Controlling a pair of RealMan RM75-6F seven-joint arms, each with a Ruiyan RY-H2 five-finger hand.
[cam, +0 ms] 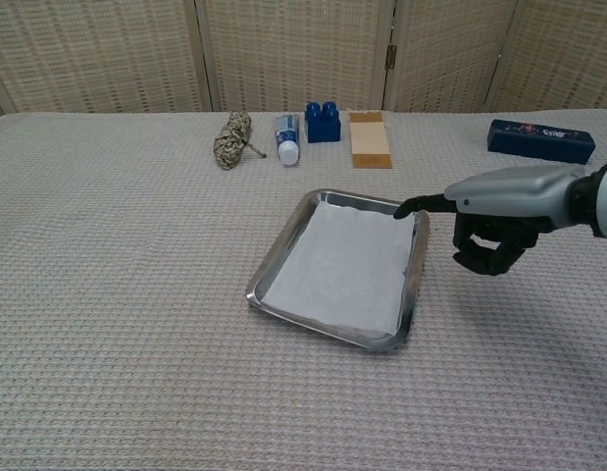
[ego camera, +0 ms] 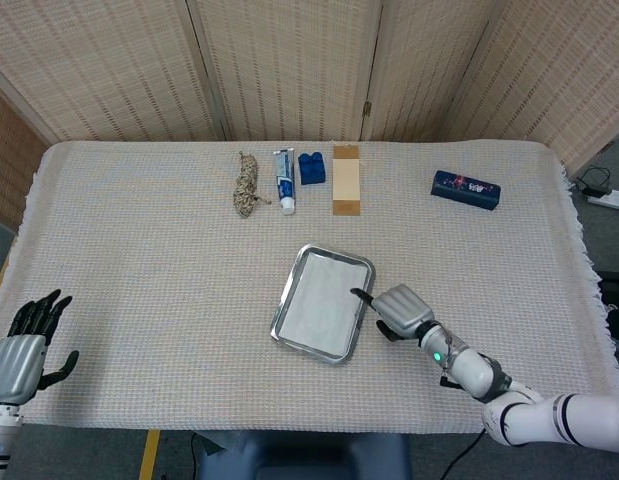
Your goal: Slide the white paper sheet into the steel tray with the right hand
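Paper sheet (cam: 344,265) lies flat inside the tray (cam: 274,261), which sits mid-table. Right hand (cam: 499,214) just beside the tray's right rim: one finger (cam: 413,206) extended over the rim's far right corner, the rest curled under, holding nothing; contact with the paper possible, not resolvable. Left hand (ego camera: 21,345) at the table's near left corner, fingers apart, empty.
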